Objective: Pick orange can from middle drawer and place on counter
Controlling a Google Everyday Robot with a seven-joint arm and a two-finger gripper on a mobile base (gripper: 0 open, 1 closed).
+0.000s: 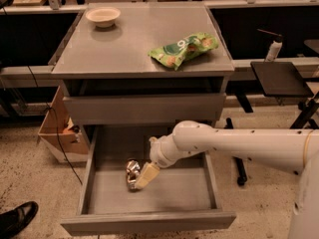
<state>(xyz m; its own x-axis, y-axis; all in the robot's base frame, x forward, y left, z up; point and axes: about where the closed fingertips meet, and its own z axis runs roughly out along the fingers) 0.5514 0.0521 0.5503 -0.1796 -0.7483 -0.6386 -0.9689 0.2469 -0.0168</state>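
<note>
The orange can (130,169), small and shiny, lies in the open middle drawer (149,222), left of its centre on the flat grey bottom. My gripper (141,177) reaches down into the drawer from the right on the white arm and sits right against the can's right side. The can is low in the drawer, resting on its bottom as far as I can see. The counter (129,49) is the grey square top of the cabinet above the drawers.
A green snack bag (183,49) lies at the counter's right and a white bowl (102,17) at its back left. A cardboard box (54,129) stands left of the cabinet and a black side table (279,78) to its right. A black shoe (16,220) is at bottom left.
</note>
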